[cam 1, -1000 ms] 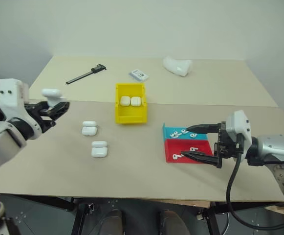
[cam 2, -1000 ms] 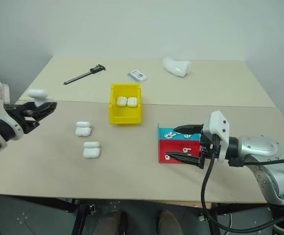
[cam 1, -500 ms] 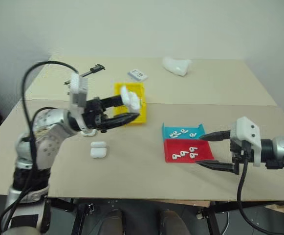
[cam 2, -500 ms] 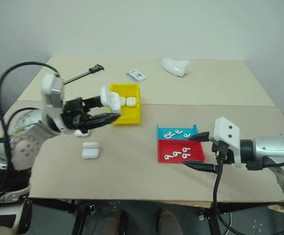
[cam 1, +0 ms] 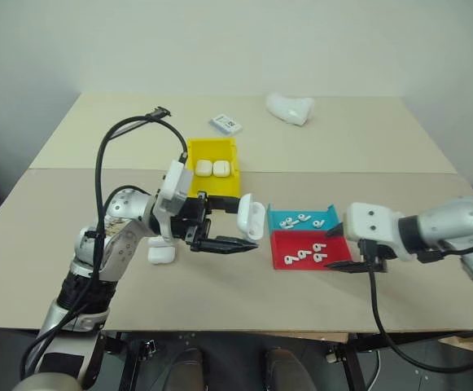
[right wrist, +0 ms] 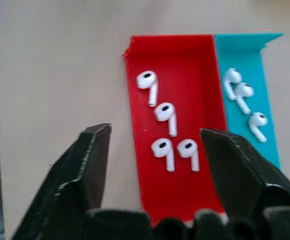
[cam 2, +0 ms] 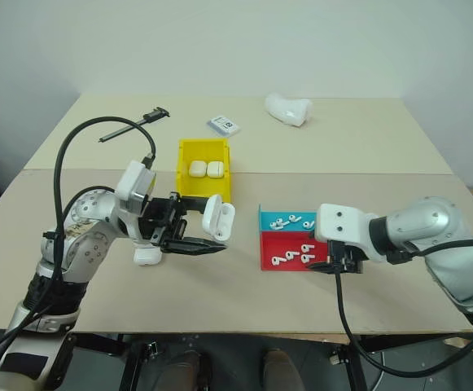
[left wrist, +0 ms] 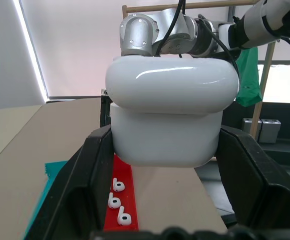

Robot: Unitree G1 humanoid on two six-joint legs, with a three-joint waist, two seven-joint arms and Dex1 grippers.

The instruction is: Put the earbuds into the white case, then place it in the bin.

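Note:
My left gripper (cam 1: 240, 230) is shut on a white case (cam 1: 251, 218), held above the table in front of the yellow bin (cam 1: 216, 144). The left wrist view shows the case (left wrist: 169, 120) with its lid up, clamped between both fingers. Two more cases (cam 1: 212, 167) lie in the bin, and another case (cam 1: 161, 253) rests on the table under my left arm. Several earbuds (right wrist: 164, 112) lie in the red tray (right wrist: 184, 60), and four more earbuds (right wrist: 242, 92) lie in the blue tray (right wrist: 244, 50). My right gripper (right wrist: 155, 132) hangs open just above the red tray, with nothing between its fingers.
A lumpy white object (cam 1: 290, 107) and a small flat box (cam 1: 226, 124) lie at the back of the table. A black caliper (cam 2: 130, 124) sits at the back left. The two trays stand side by side, right of the held case.
My left gripper swung from the table's left edge to the right with the case, ending beside the trays. The right gripper tipped down over the red tray and its fingers narrowed.

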